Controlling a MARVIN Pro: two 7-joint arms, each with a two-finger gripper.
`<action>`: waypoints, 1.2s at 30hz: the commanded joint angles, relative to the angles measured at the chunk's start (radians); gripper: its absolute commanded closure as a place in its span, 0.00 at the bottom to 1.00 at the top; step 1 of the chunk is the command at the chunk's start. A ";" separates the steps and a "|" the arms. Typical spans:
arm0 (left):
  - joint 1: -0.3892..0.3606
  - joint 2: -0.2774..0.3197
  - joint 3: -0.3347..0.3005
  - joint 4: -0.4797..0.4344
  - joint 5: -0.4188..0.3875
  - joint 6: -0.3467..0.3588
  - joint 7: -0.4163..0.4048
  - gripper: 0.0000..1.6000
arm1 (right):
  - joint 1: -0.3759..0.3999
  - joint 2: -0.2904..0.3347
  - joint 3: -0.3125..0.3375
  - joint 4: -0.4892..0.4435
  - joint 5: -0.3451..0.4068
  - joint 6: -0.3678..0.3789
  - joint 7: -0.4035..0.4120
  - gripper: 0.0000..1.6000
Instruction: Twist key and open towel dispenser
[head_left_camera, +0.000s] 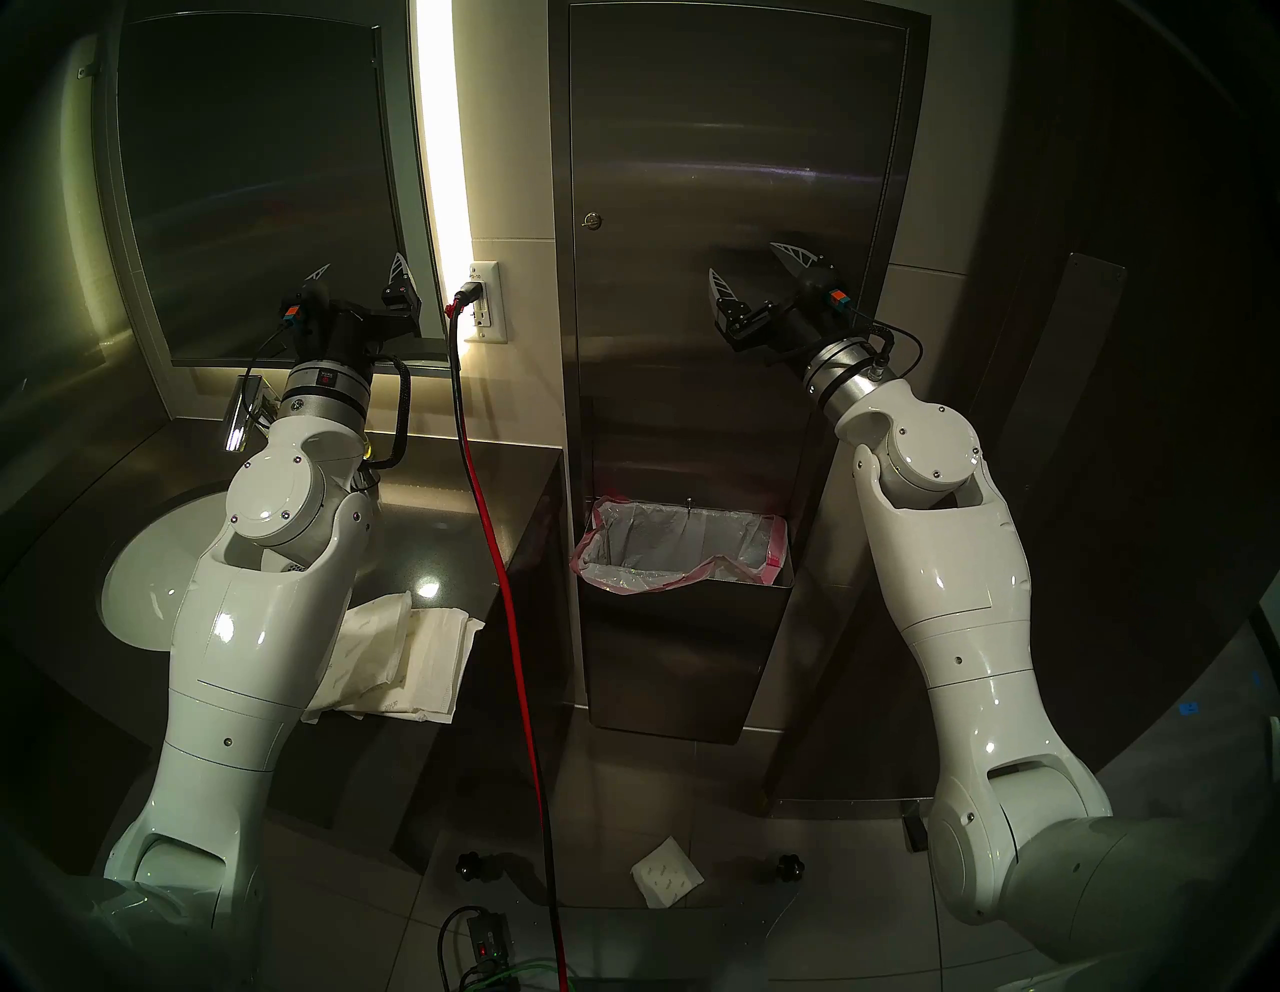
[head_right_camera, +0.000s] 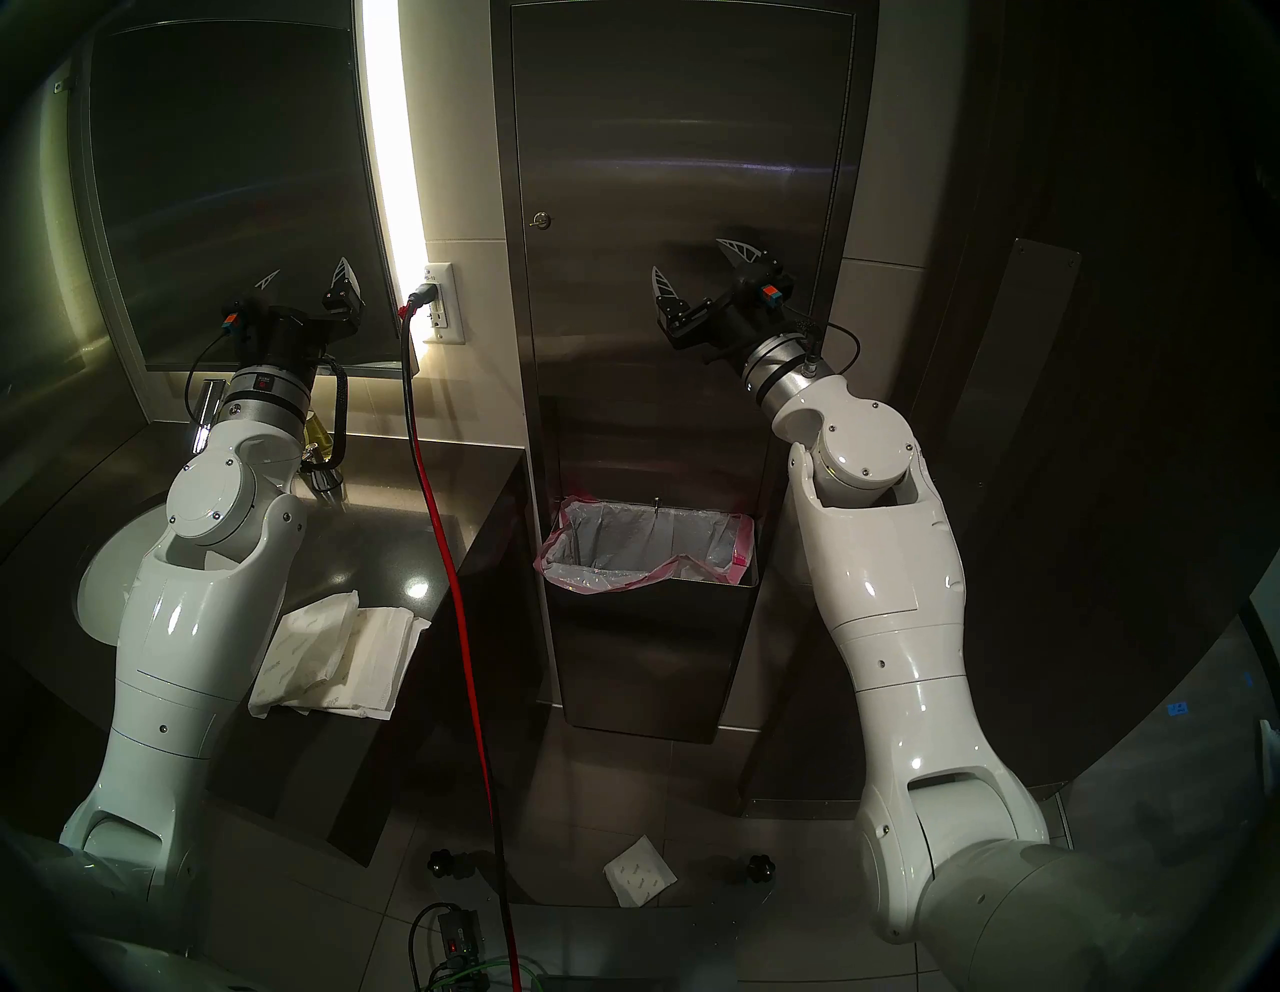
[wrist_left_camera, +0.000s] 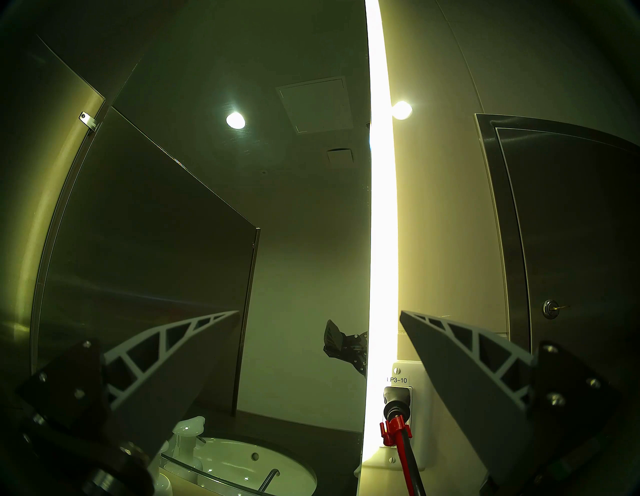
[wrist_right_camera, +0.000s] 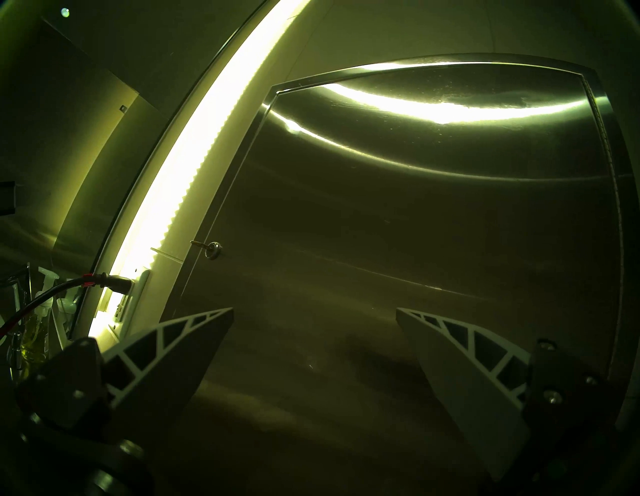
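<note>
The towel dispenser (head_left_camera: 734, 173) is a tall brushed steel wall cabinet with its long door shut. Near the door's left edge a small silvery key (head_left_camera: 592, 220) sticks out of a round lock; it also shows as the key (wrist_right_camera: 201, 244) in the right wrist view and the key (wrist_left_camera: 554, 307) in the left wrist view. My right gripper (head_left_camera: 751, 267) hangs open in front of the door, right of and below the lock, holding nothing. My left gripper (head_left_camera: 360, 273) stands open and empty before the mirror (head_left_camera: 256, 173), well left of the dispenser.
A steel bin with a pink-edged bag (head_left_camera: 682, 554) sits below the door. A red and black cable (head_left_camera: 485, 499) hangs from the wall outlet (head_left_camera: 485, 301) between the arms. Folded paper towels (head_left_camera: 402, 658) lie on the dark counter (head_left_camera: 443, 526) by the white sink (head_left_camera: 138, 575). A lit strip (head_left_camera: 436, 118) runs beside the mirror.
</note>
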 joint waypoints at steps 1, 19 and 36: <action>-0.014 0.000 -0.001 -0.007 0.000 -0.001 0.000 0.00 | 0.045 0.011 -0.014 0.007 -0.073 -0.065 -0.038 0.00; -0.014 0.000 -0.001 -0.007 0.000 -0.001 0.000 0.00 | 0.081 0.069 -0.088 0.042 -0.159 -0.256 0.030 0.00; -0.014 0.000 -0.001 -0.007 0.000 -0.001 -0.001 0.00 | 0.197 0.062 -0.122 0.153 -0.208 -0.387 0.070 0.00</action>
